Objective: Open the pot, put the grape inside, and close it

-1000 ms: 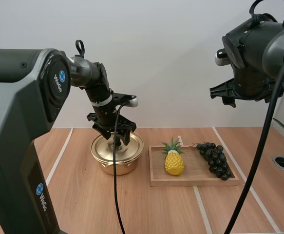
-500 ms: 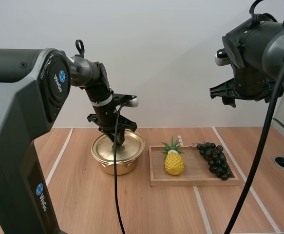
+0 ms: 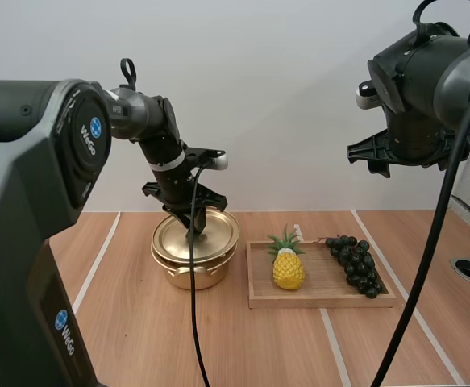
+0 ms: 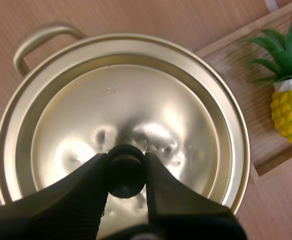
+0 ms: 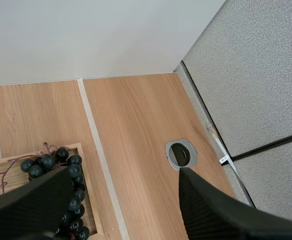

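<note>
Light in the high view is bright, soft and even, falling from above; the pot [image 3: 193,272] and the wooden tray [image 3: 323,300] cast only faint, short shadows on the desk [image 3: 130,322]; the pot's golden wall shows a mild sheen. In the left wrist view the lid [image 4: 120,100] carries patchy white glare and dark smudged reflections close to its knob [image 4: 124,172]; the black fingers [image 4: 60,200] of the left end effector [image 4: 125,167] show little surface detail. In the right wrist view the desk is evenly lit, without glare; the right end effector [image 5: 125,172] reads as two near-black shapes.
</note>
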You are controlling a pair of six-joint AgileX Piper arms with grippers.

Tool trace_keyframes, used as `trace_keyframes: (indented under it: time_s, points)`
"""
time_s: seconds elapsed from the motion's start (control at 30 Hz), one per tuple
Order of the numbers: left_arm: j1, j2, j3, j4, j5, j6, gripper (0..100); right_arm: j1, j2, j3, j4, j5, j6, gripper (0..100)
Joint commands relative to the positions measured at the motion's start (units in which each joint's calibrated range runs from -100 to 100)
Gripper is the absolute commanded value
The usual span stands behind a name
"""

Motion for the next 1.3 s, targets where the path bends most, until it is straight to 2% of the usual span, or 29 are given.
trace_keyframes:
  time_s: [0.0, 0.37, 0.53, 0.9, 1.27]
  points:
    - [-0.15, -2.9, -2.2, -0.5, -1.4, -1.7, 2, -0.2, -0.6, 0.1, -0.7, 0.5, 0.1, 100]
    - [-0.15, -13.1, -12.2, 2.7, -2.3, -6.8, 2, -0.2, -0.6, 0.1, -0.7, -0.8, 0.1, 100]
    - [-0.15, -19.2, -17.0, 6.0, -5.6, -11.4, 2, -0.2, -0.6, 0.1, -0.7, -3.9, 0.1, 100]
    - [-0.15, -30.7, -26.9, 13.5, -8.8, -15.5, 2, -0.2, -0.6, 0.1, -0.7, -6.1, 0.1, 100]
    - [-0.15, -37.4, -40.7, 14.1, -9.4, -15.7, 1, -0.2, -0.6, 0.1, -0.7, -6.1, -0.2, 100]
